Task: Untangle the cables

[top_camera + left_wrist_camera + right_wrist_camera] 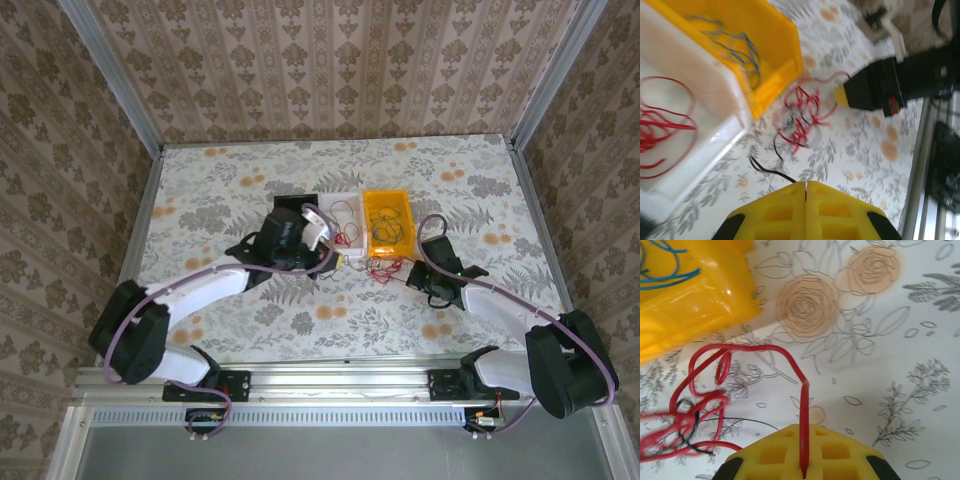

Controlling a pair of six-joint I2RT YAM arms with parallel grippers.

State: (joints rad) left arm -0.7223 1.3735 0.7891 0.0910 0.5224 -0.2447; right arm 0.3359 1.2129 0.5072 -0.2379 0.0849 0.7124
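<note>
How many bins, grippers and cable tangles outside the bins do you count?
Bins: 3, black bin, white bin and yellow bin
Grippers: 2, left gripper and right gripper
Loose tangle: 1
Total: 6

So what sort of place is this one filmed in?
Probably a robot test booth, not a home: wallpapered walls in a metal frame box in a floral table, with two arms bolted at its edge.

Brown damask-patterned walls [330, 60] enclose a floral-print table [220, 200] edged by aluminium rails [330, 377] in even light.
</note>
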